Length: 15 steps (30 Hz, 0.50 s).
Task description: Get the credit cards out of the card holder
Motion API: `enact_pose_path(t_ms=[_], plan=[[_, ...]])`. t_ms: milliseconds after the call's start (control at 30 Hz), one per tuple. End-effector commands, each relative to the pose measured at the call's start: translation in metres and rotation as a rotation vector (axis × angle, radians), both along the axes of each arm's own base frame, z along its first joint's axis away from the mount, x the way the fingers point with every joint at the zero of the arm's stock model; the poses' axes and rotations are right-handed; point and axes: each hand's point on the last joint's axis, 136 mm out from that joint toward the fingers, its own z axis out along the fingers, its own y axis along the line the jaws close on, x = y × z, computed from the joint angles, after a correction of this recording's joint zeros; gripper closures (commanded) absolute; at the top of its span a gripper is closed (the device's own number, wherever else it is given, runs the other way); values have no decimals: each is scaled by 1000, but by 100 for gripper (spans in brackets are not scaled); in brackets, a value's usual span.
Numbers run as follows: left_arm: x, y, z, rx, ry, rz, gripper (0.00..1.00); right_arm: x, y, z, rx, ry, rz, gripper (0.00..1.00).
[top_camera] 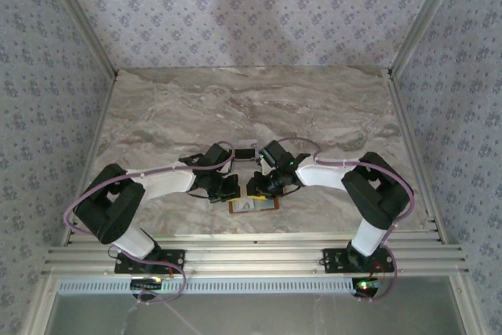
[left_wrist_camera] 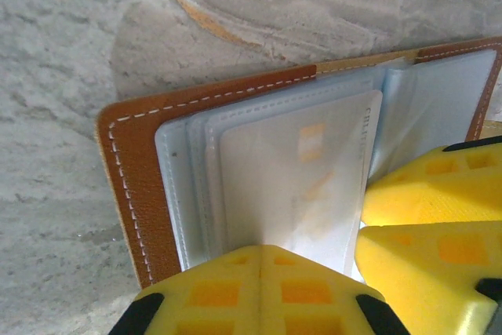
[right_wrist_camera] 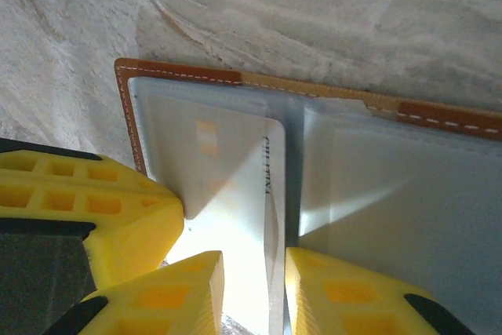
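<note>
Orange-brown card holder (top_camera: 253,204) lies open and flat on marble-look table (top_camera: 157,115), near front edge, btwn both arms.

Progress, est.: early. A whitish card (left_wrist_camera: 290,186) w/ faint orange chip mark is lodged among the clear sleeves on one page, not yet out. Just beyond the holder, small dark item (top_camera: 245,152), too small to ID.

L gripper (left_wrist_camera: 259,272): jaws closed, tips pressing on sleeve edge. R gripper (right_wrist_camera: 252,260): jaws part-way apart, astride card's edge, no clamp evident.

Holder condition: white stitching, grey-blue sleeves, other page appears empty.
</note>
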Motion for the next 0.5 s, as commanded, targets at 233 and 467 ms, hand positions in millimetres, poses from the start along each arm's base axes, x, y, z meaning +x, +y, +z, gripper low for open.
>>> enact_pose_path(t_ms=[233,467], plan=[[-12,13,-16,72,34,-5,98,-5,10,6,62,14,25,71],[-12,14,-14,76,29,-1,94,-7,-6,-6,-65,19,36,64]])
